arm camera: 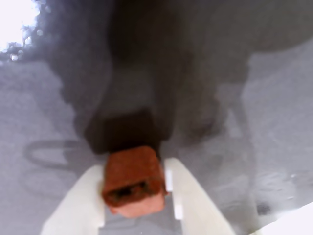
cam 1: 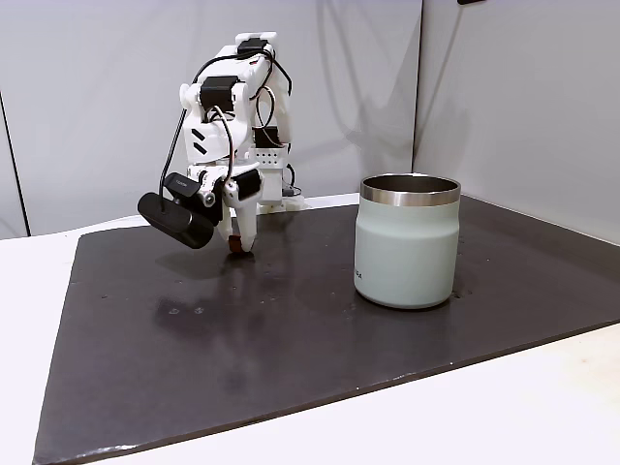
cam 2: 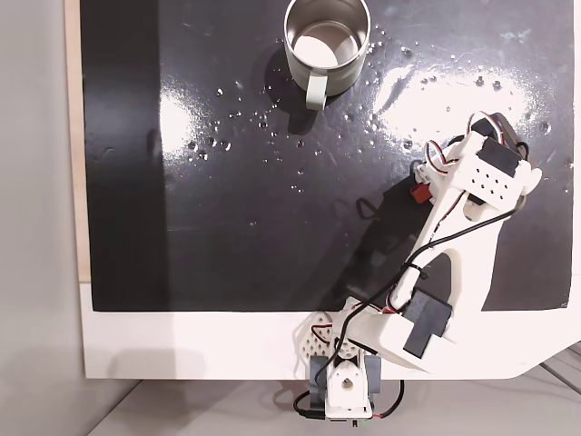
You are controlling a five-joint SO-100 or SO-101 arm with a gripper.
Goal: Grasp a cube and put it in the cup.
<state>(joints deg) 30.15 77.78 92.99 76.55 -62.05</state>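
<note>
Cube (arm camera: 133, 180) sits pinched between the two white fingers of the gripper (arm camera: 134, 196) in the wrist view, its brick-red faces pressed on both sides, so the jaws are clamped on it rather than standing free. In a fixed view from the side the gripper (cam 1: 237, 250) points straight down with the cube (cam 1: 236, 255) at its tip, at or just above the dark mat (cam 1: 291, 339); whether it has cleared the surface I cannot tell. The vertical approach likely suits so small a piece: fingers come down either side and close across it. Cup (cam 1: 407, 242), pale mint with a bare steel rim band, stands upright and well apart, to the right in that view, mouth open and unobstructed. In a fixed view from above the cup (cam 2: 328, 41) is near the top edge of the mat (cam 2: 227, 227), the cube (cam 2: 420, 193) lower and to the right under the arm, so the carry would run diagonally across open mat. My judgement: grasp made, lift and transfer not yet done. Small dark print sits low on the cup's wall in the side view, too small to read; no other writing is legible.
</note>
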